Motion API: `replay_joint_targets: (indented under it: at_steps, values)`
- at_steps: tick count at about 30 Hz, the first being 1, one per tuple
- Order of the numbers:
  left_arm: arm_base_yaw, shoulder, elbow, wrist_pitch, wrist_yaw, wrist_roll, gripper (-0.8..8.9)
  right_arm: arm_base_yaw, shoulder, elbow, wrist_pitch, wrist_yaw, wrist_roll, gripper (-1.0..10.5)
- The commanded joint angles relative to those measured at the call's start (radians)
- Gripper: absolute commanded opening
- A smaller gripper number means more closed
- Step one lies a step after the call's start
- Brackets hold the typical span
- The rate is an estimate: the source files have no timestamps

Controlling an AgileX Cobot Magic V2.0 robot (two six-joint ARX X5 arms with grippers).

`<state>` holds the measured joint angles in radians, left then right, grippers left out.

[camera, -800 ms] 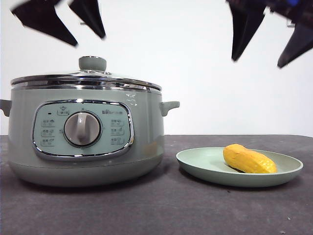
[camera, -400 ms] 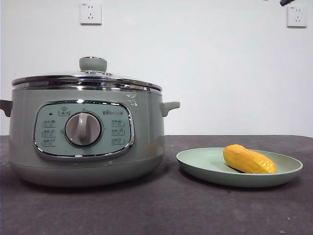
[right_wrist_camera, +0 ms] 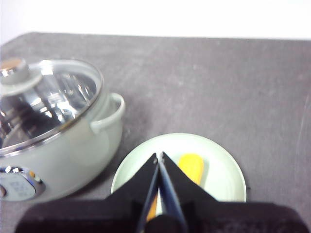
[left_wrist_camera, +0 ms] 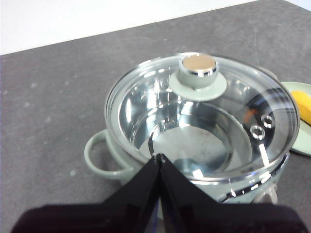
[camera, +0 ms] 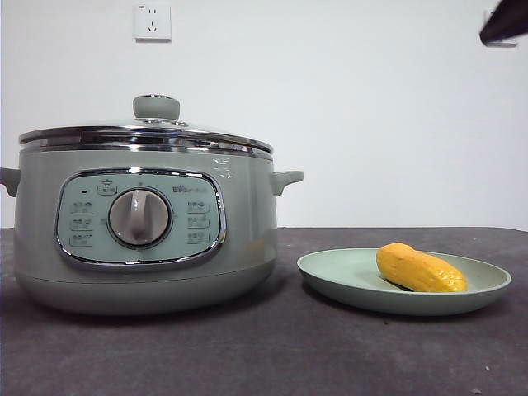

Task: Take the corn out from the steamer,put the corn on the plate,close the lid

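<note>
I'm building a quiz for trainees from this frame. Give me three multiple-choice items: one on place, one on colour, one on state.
1. Where is the corn?
A. on the plate
B. in the steamer
C. on the table

2. What colour is the lid knob?
A. red
B. pale green
C. black

3. How are both pincers?
A. open
B. holding corn
C. shut, empty

Answers:
1 A: the cob lies in the dish.
2 B: the knob matches the pot.
3 C: the left pincer and right pincer show jaws together, holding nothing.
</note>
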<state>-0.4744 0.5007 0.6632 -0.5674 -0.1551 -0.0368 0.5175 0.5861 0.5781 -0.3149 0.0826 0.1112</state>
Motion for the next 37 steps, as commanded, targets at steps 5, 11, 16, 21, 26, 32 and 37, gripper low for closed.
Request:
replay_joint_targets:
  at_steps: [5, 11, 16, 21, 26, 32, 37]
  values:
    - [-0.004, 0.009, -0.001, -0.043, -0.001, 0.007, -0.04, -0.006, 0.002, -0.006, 0.015, 0.000, 0.015, 0.0]
    - [-0.004, 0.009, -0.001, -0.047, -0.002, 0.007, -0.04, -0.006, 0.002, -0.006, 0.015, 0.002, 0.015, 0.0]
    - [-0.004, 0.009, -0.001, -0.048, -0.002, 0.007, -0.04, -0.006, 0.003, -0.006, 0.015, 0.002, 0.015, 0.0]
    - [0.008, -0.058, -0.001, -0.062, -0.010, 0.064, -0.04, -0.006, 0.002, -0.006, 0.014, 0.002, 0.015, 0.0]
    - [0.090, -0.203, -0.042, -0.018, 0.000, 0.072, -0.04, -0.006, 0.003, -0.006, 0.014, 0.002, 0.015, 0.0]
    - [0.246, -0.349, -0.193, 0.113, 0.006, 0.071, -0.04, -0.006, 0.002, -0.006, 0.014, 0.002, 0.015, 0.0]
    - [0.352, -0.419, -0.352, 0.226, 0.060, 0.070, -0.04, -0.006, 0.003, -0.006, 0.014, 0.002, 0.015, 0.0]
